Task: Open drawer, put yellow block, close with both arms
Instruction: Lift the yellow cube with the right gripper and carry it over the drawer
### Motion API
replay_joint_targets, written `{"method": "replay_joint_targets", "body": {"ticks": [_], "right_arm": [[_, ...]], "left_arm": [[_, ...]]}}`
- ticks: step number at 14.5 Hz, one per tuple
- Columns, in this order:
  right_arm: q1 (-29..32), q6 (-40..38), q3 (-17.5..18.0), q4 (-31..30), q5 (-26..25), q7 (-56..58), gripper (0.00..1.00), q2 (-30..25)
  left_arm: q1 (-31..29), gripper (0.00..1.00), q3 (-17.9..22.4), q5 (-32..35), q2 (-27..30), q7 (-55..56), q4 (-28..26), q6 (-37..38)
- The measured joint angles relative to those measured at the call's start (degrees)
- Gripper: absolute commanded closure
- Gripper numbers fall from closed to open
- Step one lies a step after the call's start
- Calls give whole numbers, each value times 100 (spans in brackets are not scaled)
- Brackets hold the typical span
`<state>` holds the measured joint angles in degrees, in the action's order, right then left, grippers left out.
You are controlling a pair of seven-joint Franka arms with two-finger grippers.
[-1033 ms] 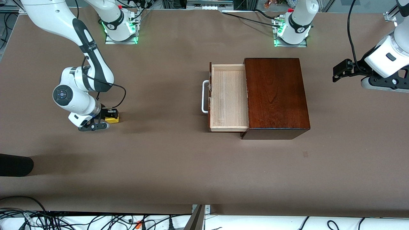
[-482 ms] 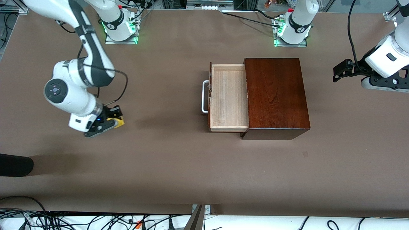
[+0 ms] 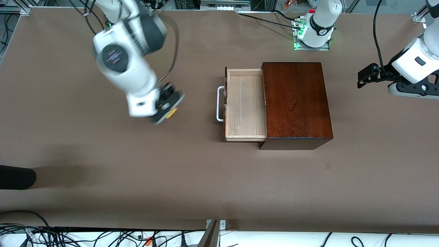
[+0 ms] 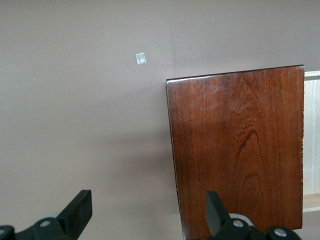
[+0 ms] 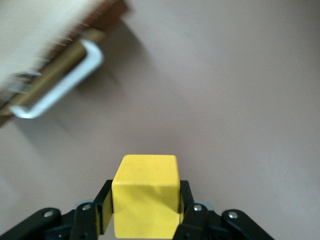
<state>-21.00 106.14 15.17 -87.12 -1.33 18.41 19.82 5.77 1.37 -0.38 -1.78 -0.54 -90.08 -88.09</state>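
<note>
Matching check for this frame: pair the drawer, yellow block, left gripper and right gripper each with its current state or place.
Things:
1. drawer
2. yellow block
3. left gripper
4. right gripper

States:
A. open, waiting over bare table at the left arm's end
B. pulled out, nothing in its tray
C. shut, up over the table beside the handle end
D. clamped between two fingers

Pairs: 1-B, 2-D, 3-A, 4-C

I work in what looks like a robotics lab: my two arm bases (image 3: 313,29) are bolted to a brown-covered table (image 3: 171,178), green status lights glow there, cables (image 3: 68,236) tangle along its edge, and aluminium framing (image 3: 13,7) probably rings it.
</note>
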Motion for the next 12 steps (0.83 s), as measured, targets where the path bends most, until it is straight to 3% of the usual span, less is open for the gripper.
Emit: {"method": "replay_joint_targets", "body": {"ticks": [6,12], "right_arm": [[-1463,-35,-10,1171,-371,-37,81,861],[-2210,-35,-30,2013,-1161,-45,80,1773]], "left_arm": [[0,0,0,0,0,0,1,0],[0,0,0,0,0,0,1,0]]}}
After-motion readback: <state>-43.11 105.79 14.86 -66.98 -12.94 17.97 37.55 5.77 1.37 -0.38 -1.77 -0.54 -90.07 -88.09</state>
